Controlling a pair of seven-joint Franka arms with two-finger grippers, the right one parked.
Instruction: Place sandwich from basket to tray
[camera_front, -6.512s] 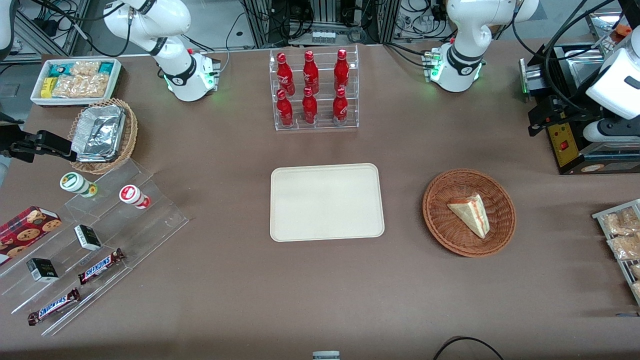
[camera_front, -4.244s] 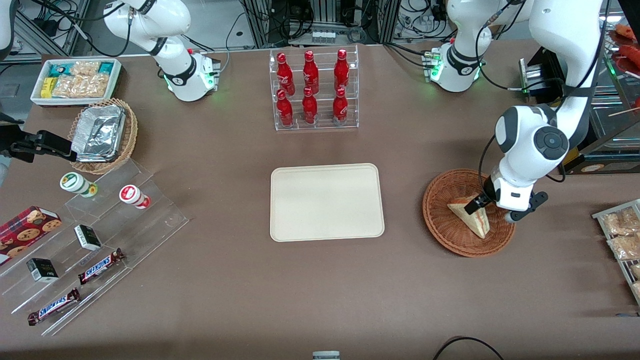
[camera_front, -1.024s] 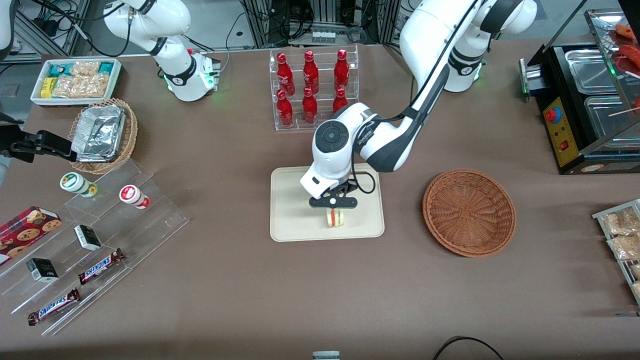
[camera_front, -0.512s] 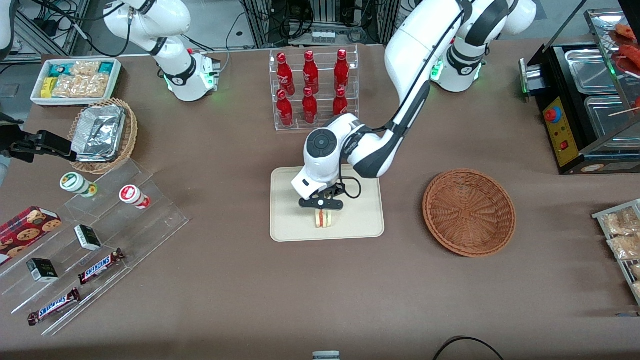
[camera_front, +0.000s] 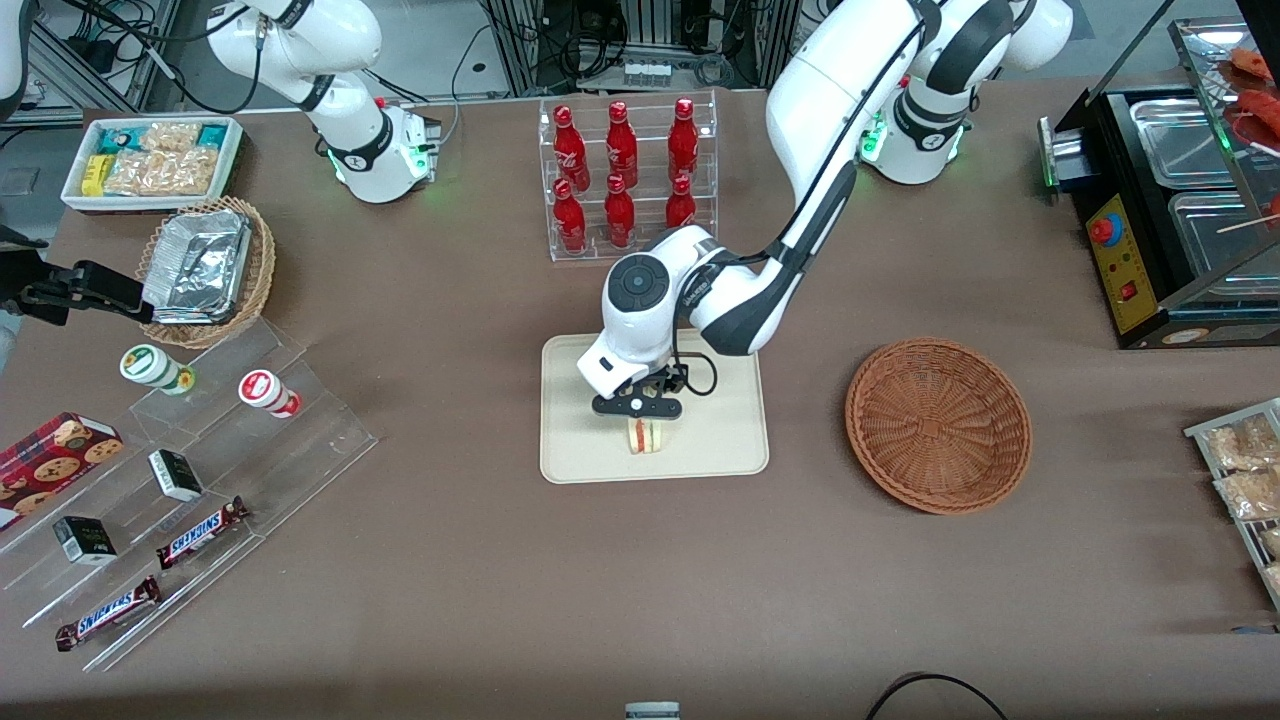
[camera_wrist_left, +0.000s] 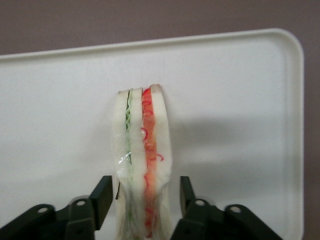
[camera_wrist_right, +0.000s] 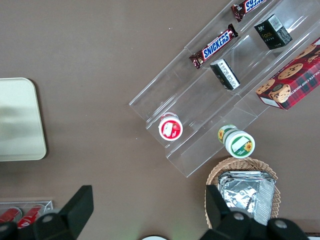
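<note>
The sandwich (camera_front: 646, 437) stands on edge on the cream tray (camera_front: 722, 440), near the tray's rim closest to the front camera. My left gripper (camera_front: 640, 410) hangs straight over it, fingers down either side. In the left wrist view the sandwich (camera_wrist_left: 142, 145) shows its green and red-orange filling lines, and the gripper (camera_wrist_left: 143, 189) is open, with a narrow gap between each finger and the bread. The tray (camera_wrist_left: 240, 100) lies flat under both. The reddish-brown basket (camera_front: 938, 425) sits empty toward the working arm's end.
A clear rack of red bottles (camera_front: 628, 180) stands farther from the camera than the tray, close to my arm's elbow. Toward the parked arm's end are an acrylic snack shelf (camera_front: 190, 470), a tan basket of foil containers (camera_front: 205, 268) and a white bin (camera_front: 150, 160).
The sandwich left the basket in my gripper and came over the tray. In the last second the gripper and sandwich shifted a little toward the parked arm's end.
</note>
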